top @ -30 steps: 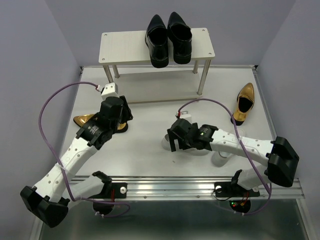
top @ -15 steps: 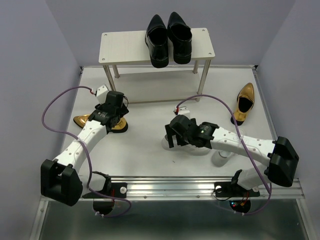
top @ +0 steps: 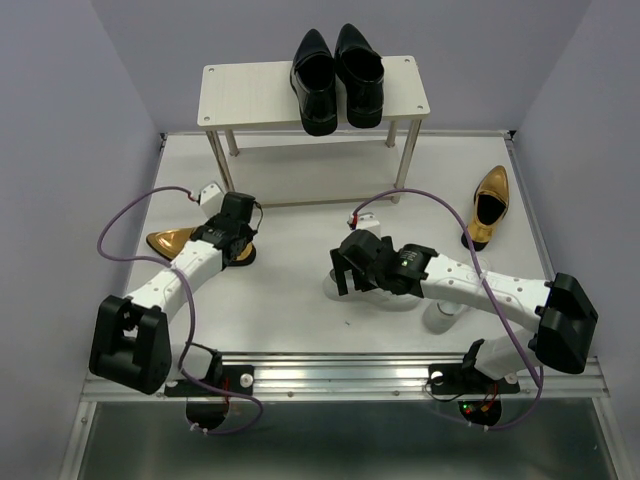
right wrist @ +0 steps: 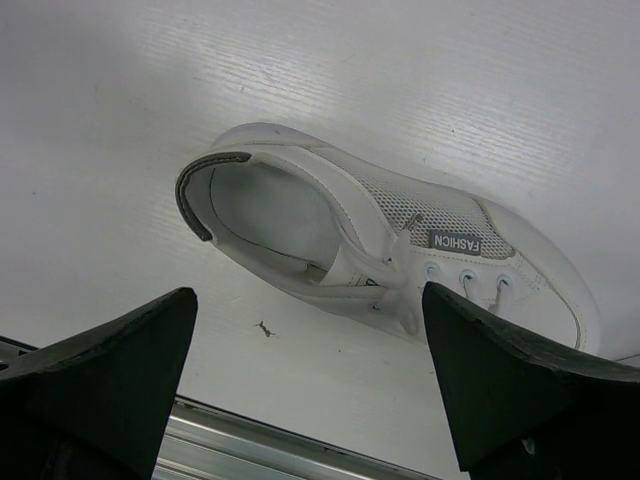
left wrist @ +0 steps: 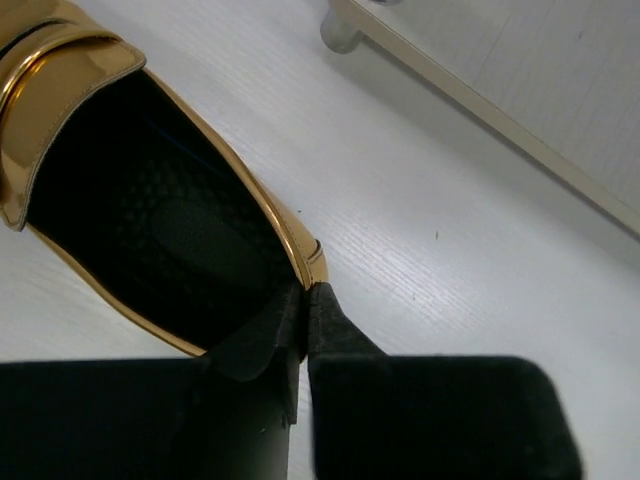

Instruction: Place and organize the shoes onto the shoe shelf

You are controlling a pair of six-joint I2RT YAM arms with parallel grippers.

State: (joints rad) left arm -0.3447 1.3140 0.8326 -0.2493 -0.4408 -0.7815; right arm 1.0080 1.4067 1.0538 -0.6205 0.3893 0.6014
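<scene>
A gold loafer (top: 170, 241) lies on the table at the left, and my left gripper (top: 236, 247) is at its heel. In the left wrist view that gripper (left wrist: 305, 290) is shut on the loafer's (left wrist: 60, 70) gold heel rim, one finger inside the shoe and one outside. My right gripper (top: 345, 275) hangs open over a white sneaker (right wrist: 400, 215) standing on its sole; both fingers are clear of it. A second gold loafer (top: 488, 207) stands at the right. Two black dress shoes (top: 335, 75) sit on the top board of the shoe shelf (top: 250, 95).
Part of another white sneaker (top: 443, 318) shows beside the right arm near the front rail (top: 330, 372). The shelf's lower board (top: 300, 175) and a metal leg (left wrist: 340, 30) stand just beyond the left loafer. Purple cables loop off both arms.
My left arm has reached lower and further toward the loafer's heel. Its jaws opened wider, then closed on the heel rim. The right arm has hardly moved.
</scene>
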